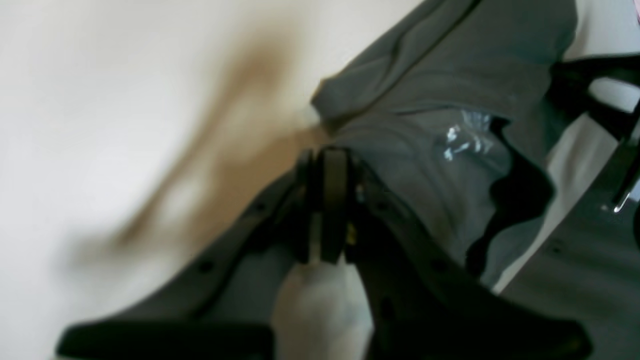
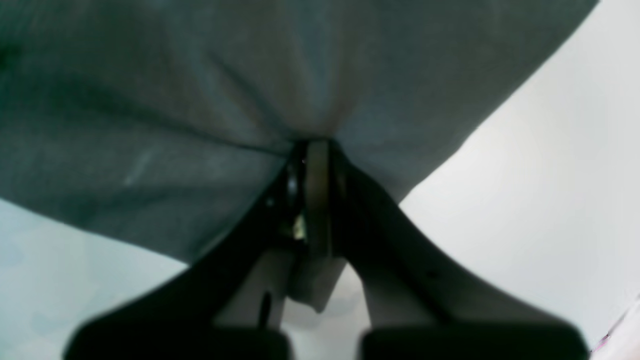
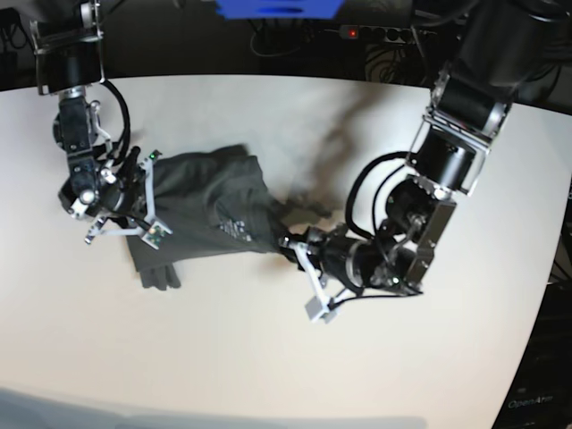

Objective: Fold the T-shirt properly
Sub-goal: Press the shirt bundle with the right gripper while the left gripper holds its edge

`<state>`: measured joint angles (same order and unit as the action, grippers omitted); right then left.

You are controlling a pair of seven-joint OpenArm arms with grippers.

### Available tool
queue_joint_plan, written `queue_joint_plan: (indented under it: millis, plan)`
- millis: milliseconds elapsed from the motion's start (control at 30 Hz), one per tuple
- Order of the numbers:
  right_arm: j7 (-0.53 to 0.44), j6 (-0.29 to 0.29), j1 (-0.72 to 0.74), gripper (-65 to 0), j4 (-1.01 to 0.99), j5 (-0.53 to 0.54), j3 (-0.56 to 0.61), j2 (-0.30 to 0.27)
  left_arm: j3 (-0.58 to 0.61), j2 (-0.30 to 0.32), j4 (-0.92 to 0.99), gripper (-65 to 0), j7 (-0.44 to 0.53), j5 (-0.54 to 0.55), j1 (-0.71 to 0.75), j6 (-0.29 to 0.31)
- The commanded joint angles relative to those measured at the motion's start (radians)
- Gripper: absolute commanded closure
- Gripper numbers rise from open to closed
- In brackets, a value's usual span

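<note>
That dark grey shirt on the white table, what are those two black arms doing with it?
The two arms are working on a plain dark grey cotton T-shirt lying bunched on the white table. The right tool is shut on one edge of the cloth, and the left tool is shut on the opposite side, near the white-printed neck label. The shirt hangs stretched between them and is not yet a neat fold.

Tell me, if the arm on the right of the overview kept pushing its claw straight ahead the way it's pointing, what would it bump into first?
The left gripper is already shut on an edge of the T-shirt, so it would first push into that cloth. Beyond it, roughly in line, stands the right gripper; depth is unclear.
</note>
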<state>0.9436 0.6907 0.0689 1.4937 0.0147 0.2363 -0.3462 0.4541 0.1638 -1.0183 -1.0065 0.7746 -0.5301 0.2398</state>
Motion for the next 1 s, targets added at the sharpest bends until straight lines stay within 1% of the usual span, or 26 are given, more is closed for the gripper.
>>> queue_joint_plan:
  millis: [0,167,267,433,633,767,833,967]
  plan:
    - [0.012,0.007,0.007,0.0,0.002,0.009,0.001,-0.006,-0.011,0.01,-0.018,-2.3,-0.004,0.001,-0.04,0.0]
    - [0.012,0.007,0.007,0.0,0.002,0.009,0.001,-0.004,-0.044,0.033,-0.067,-2.3,-0.024,0.003,-0.055,0.0]
    - [0.012,0.007,0.007,0.0,0.002,0.008,0.001,0.002,-0.064,0.033,-0.086,-2.3,-0.059,0.003,-0.054,0.0]
    - [0.012,0.007,0.007,0.0,0.002,0.008,0.001,0.002,-0.061,0.029,-0.089,-2.3,-0.062,0.001,-0.052,0.0]
    - [0.012,0.007,-0.008,0.0,0.002,0.008,0.001,0.002,-0.065,0.012,-0.089,-2.3,-0.054,0.001,-0.017,0.0]
    - [0.01,0.007,-0.011,0.0,0.002,0.008,0.001,0.002,-0.068,0.02,-0.11,-2.3,-0.079,0.009,-0.005,0.0]
    - [0.01,0.007,-0.011,0.0,0.002,0.008,0.001,0.002,-0.068,0.029,-0.141,-2.3,-0.122,0.039,0.015,0.0]
    - [0.01,0.007,-0.013,0.0,0.002,0.008,0.001,0.002,-0.068,0.036,-0.236,-2.3,-0.179,0.185,0.051,0.0]
